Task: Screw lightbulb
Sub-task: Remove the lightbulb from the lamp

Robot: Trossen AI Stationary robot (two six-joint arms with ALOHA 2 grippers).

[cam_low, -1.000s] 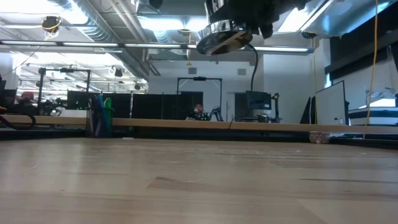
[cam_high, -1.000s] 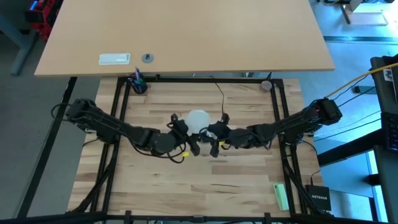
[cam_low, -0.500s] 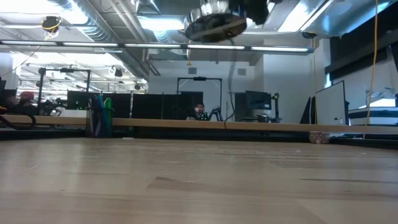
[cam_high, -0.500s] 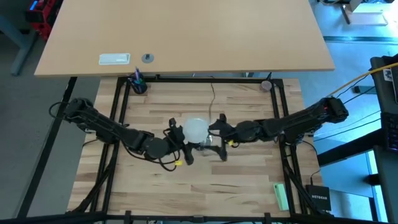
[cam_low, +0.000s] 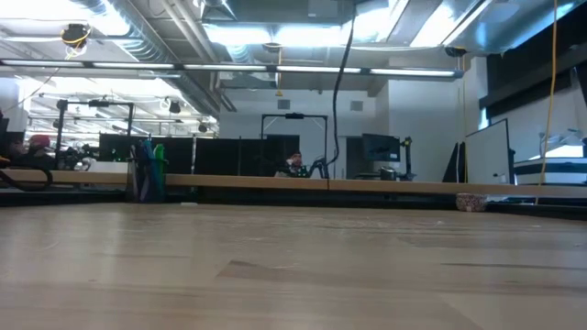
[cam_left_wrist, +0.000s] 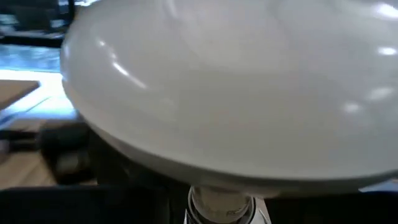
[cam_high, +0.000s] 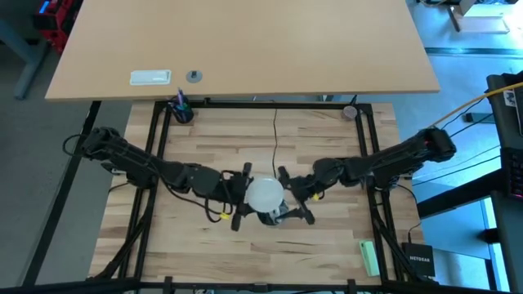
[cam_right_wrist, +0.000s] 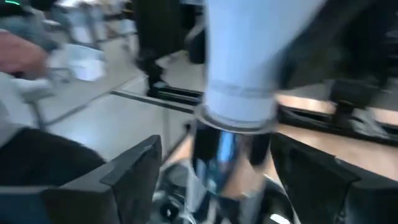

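Note:
The lightbulb (cam_high: 265,193) is held dome up above the middle of the table, with my left gripper (cam_high: 245,198) shut on it from the left. Its white dome (cam_left_wrist: 236,93) fills the left wrist view. Its tapering neck (cam_right_wrist: 242,50) meets the silver socket (cam_right_wrist: 230,152) below it. My right gripper (cam_high: 292,204) comes level from the right and is open. Its two fingers (cam_right_wrist: 134,174) stand on either side of the socket. The socket's black cord (cam_high: 275,135) runs to the table's far edge. My left gripper is shut on the lightbulb low down, at the narrow neck (cam_left_wrist: 217,202) under the dome. The dome hides the fingers from above, so the kind of hold does not show. The gripper comes level from the table's left. The bulb stands dome up, clear of the table.
A pen holder (cam_high: 181,109) stands at the far left corner and a small round thing (cam_high: 350,112) at the far right. A green object (cam_high: 369,257) lies at the near right. Black frame bars (cam_high: 155,155) run along both sides. A beige desk (cam_high: 245,41) lies beyond.
Both grippers have swung toward the table's near edge and risen, turning at the wrist. The lightbulb and socket have gone with them toward the near edge. The socket has risen out of the top of the low view, where only its cord still hangs.

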